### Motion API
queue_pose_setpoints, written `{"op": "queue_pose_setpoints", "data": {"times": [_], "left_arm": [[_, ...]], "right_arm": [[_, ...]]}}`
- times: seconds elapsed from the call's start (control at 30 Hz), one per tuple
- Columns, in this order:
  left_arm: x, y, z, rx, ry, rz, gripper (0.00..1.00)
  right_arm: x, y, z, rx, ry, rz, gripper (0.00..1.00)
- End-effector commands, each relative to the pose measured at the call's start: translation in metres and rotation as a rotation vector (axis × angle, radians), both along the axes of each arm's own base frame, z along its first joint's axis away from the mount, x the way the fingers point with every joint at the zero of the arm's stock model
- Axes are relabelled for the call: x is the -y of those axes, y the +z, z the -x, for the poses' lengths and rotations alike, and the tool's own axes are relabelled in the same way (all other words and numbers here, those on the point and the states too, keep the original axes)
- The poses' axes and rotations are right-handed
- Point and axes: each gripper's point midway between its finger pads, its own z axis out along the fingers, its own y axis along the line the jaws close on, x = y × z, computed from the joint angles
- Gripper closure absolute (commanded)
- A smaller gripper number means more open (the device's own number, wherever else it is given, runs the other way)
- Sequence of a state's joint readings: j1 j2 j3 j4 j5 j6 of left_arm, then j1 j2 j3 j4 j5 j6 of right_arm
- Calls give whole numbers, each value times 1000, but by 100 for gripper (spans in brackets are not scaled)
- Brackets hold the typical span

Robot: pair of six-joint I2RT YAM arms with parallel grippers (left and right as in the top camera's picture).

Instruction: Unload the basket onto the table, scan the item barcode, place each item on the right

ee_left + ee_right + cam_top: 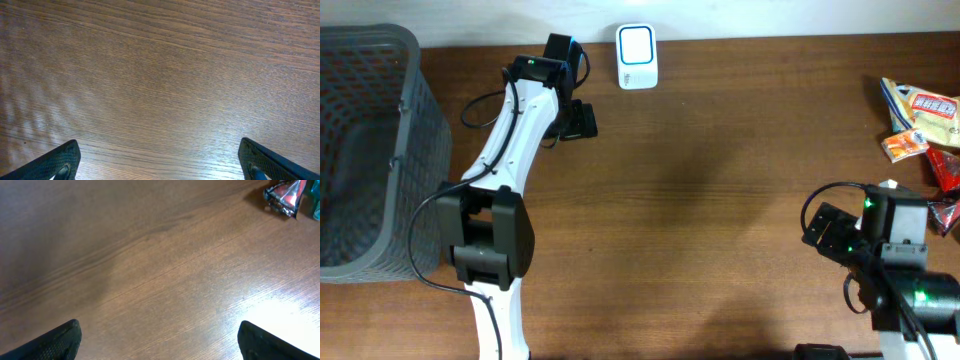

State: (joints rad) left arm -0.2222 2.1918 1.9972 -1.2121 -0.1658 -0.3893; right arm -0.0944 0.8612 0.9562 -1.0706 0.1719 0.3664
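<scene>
While both my jaws stand released, the grey basket [375, 150] sits far left of the white scanner [637, 56], at the table [720, 180] edge. My left gripper [161, 161] hovers just left of the scanner over bare wood. Right of the scanner runs a wide open stretch; my right gripper [160, 342] hangs far right of it, the snack packets [920, 115] farther out, against the right edge.

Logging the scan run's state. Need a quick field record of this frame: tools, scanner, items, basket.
left tool: open, holding nothing, over bare table
right tool: open, holding nothing
scanner: white, at back edge, near left arm
snacks: packets piled at right edge, untouched
basket: grey mesh, at left edge
task: no item picked up yet
</scene>
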Motion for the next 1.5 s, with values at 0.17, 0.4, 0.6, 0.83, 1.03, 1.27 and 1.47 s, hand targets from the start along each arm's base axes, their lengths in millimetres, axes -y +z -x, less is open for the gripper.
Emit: {"op": "queue_pose_setpoints", "data": {"times": [0.17,0.4,0.6,0.83,1.03,1.27,1.47], "left_arm": [[-2,6,0,13,5,-4,1],[-1,6,0,13,4,-4,1],[-1,6,0,13,4,-4,1],[-1,6,0,13,4,-4,1],[-1,6,0,13,4,-4,1],[-2,6,0,13,5,-4,1],[-2,6,0,13,5,-4,1]], "right_arm": [[-11,-17,-22,-47,65,-43,1],[-53,58,-11,333,410,27,1],[-93,2,-20,781,600,98,2],[-73,4,-18,838,606,333,1],[-73,-26,-26,903,586,333,1],[-54,-40,-27,841,450,297,2],[-50,-40,-27,848,401,254,2]]}}
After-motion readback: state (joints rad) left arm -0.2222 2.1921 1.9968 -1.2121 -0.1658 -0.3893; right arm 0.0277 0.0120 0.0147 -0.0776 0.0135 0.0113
